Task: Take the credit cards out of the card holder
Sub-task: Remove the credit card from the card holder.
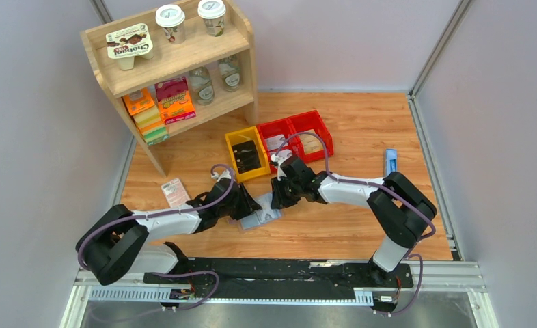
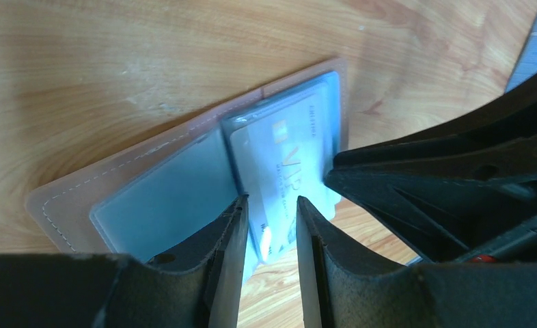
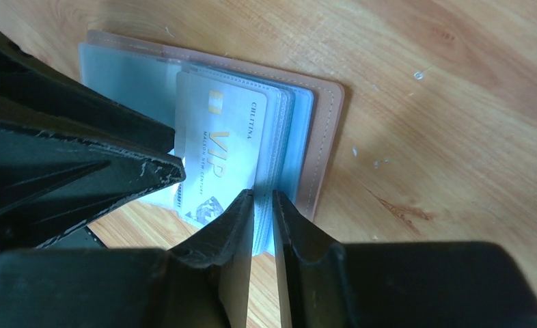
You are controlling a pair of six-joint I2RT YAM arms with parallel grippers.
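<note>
The card holder (image 1: 261, 219) lies open on the wooden table, brown rim (image 2: 67, 205) around blue-grey pockets (image 3: 300, 130). A white credit card (image 2: 279, 157) printed "VIP" lies inside a clear sleeve. My left gripper (image 1: 251, 205) is open, its fingers (image 2: 271, 201) standing on either side of the card's near corner with a gap. From the other side, my right gripper (image 1: 279, 198) has its narrow jaws (image 3: 264, 195) pinched on the edge of the holder's stacked clear sleeves. Other cards are hidden in the sleeves.
A yellow bin (image 1: 246, 154) and two red bins (image 1: 296, 137) stand just behind the grippers. A wooden shelf (image 1: 177, 61) with cups and boxes fills the back left. A pink-and-white packet (image 1: 175, 192) lies left, a narrow blue object (image 1: 390, 162) right.
</note>
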